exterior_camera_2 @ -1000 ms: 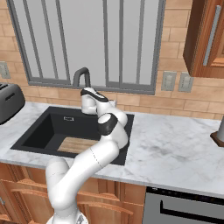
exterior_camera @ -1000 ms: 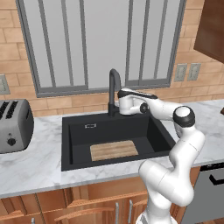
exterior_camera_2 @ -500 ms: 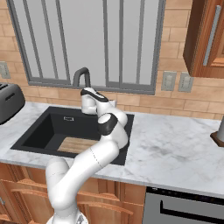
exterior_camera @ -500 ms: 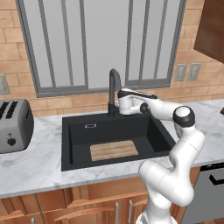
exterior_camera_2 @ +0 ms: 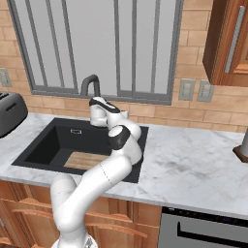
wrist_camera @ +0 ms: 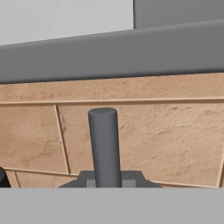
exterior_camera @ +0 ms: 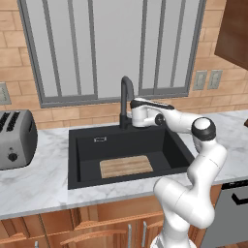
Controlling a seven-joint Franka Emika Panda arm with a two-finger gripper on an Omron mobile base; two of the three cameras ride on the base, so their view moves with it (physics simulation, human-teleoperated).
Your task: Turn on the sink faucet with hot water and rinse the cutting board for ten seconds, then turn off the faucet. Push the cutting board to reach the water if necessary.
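We see the cutting board (exterior_camera: 126,166) flat at the sink's (exterior_camera: 82,180) front edge, dry, no stream running. The gripper (exterior_camera: 133,115) sits at the sink faucet (exterior_camera: 126,99) base for the lever (wrist_camera: 104,144); whether its jaws are spread or pinching, we cannot tell.

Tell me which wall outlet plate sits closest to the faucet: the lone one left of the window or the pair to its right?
The nearer plate of the right-hand pair; the lone plate sits beyond the toaster, much farther from the faucet.
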